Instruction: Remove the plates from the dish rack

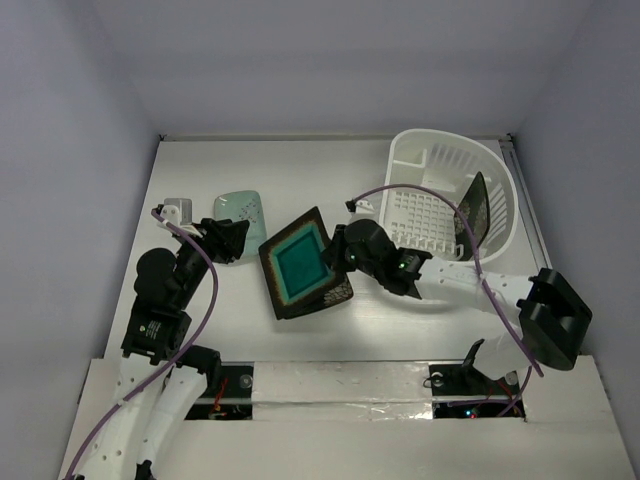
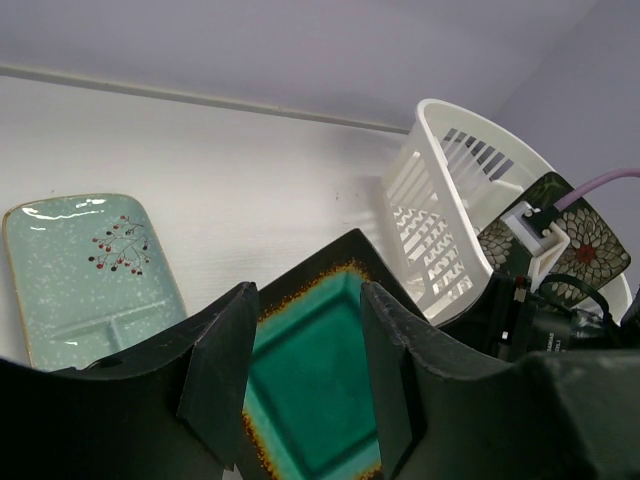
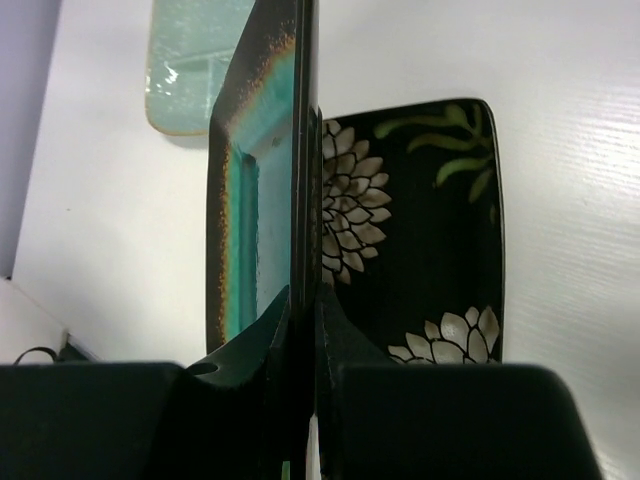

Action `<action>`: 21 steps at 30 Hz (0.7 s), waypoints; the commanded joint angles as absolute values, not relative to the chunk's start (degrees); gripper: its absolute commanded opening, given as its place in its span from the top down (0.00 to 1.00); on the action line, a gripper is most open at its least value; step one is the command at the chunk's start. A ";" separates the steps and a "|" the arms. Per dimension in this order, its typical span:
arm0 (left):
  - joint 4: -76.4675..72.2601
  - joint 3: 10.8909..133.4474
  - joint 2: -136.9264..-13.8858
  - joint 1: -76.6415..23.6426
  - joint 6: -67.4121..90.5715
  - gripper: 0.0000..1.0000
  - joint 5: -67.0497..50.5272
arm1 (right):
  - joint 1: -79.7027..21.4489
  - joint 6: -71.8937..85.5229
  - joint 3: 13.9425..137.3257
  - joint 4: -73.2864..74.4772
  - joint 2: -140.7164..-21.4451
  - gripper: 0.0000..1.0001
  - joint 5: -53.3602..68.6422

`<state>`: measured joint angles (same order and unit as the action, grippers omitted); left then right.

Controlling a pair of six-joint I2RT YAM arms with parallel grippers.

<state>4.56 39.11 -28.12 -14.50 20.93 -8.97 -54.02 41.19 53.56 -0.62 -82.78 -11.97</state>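
White table (image 1: 300, 170) between pale walls (image 1: 60, 150); shiny strip (image 1: 340, 378) along its near edge

No word, brand, number or sign can be read in any view. A small label (image 1: 152, 327) on the left arm (image 1: 158, 285) carries print too small to make out.

Small plate (image 2: 90, 270): you see pale mint green with white speckles, a thin tan rim, and a sprig of dark twigs with red berries.
Teal plate (image 1: 303, 262): the square face you see is teal, ringed by a speckled orange-brown band, then black.
Dark plate on the table (image 3: 430, 230): black, with white many-petalled flowers and green leaves.
Plate in the rack (image 1: 478, 212): dark, with white flower prints.
Dish rack (image 1: 500, 180): plain white.
Cable (image 2: 600, 184): lilac.
Table (image 1: 200, 170): white.
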 commanded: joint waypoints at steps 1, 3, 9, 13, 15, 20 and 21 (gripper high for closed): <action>2.20 39.81 -28.12 -14.06 21.09 0.58 -9.67 | -53.96 45.70 55.72 -16.26 -79.80 1.00 -13.71; 2.20 39.73 -28.13 -14.06 21.18 0.58 -9.58 | -53.96 45.88 55.46 -15.91 -80.24 1.00 -14.06; 2.20 39.81 -28.12 -14.06 21.18 0.58 -9.76 | -53.96 46.49 53.44 -15.47 -82.00 1.00 -14.77; 2.11 39.73 -28.04 -14.06 21.27 0.58 -9.84 | -53.44 46.84 51.68 -15.64 -82.70 1.00 -14.94; 2.11 39.73 -28.04 -14.06 21.27 0.58 -9.93 | -52.91 47.02 51.16 -15.73 -82.79 1.00 -14.94; 2.20 39.73 -27.86 -14.06 21.18 0.58 -9.76 | -52.91 47.02 49.66 -14.51 -83.06 0.83 -15.82; 2.20 39.73 -27.95 -14.06 21.27 0.58 -9.76 | -52.91 47.11 49.57 -14.07 -83.49 0.78 -15.99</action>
<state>4.56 39.11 -28.12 -14.50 20.93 -9.04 -53.23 46.00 49.06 -5.26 -84.14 -13.72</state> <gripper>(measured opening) 0.421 0.196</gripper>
